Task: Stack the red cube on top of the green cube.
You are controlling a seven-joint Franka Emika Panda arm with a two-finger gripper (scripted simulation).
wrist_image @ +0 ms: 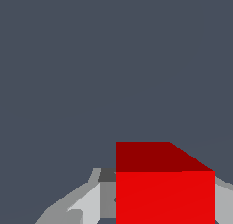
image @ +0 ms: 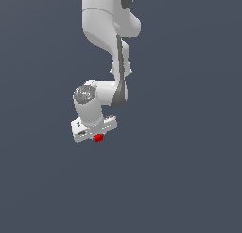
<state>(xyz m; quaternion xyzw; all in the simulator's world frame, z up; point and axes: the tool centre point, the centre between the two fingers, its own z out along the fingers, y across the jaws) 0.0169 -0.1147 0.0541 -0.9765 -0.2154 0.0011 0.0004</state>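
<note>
Small bright red plain cube (image: 98,138) is seen at the tips of the white robot gripper (image: 97,135), apparently clamped between narrowly parted fingers (wrist_image: 86,205). No green cube is in view. Judged: it should be found first, the red cube centred over it, then lowered slowly.

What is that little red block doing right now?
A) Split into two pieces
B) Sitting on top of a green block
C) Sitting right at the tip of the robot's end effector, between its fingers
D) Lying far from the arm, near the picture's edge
C. The red block sits at the tip of the end effector, and the wrist view shows it cut off by the bottom edge, with grey fingers on either side; no green block is in sight.
</note>
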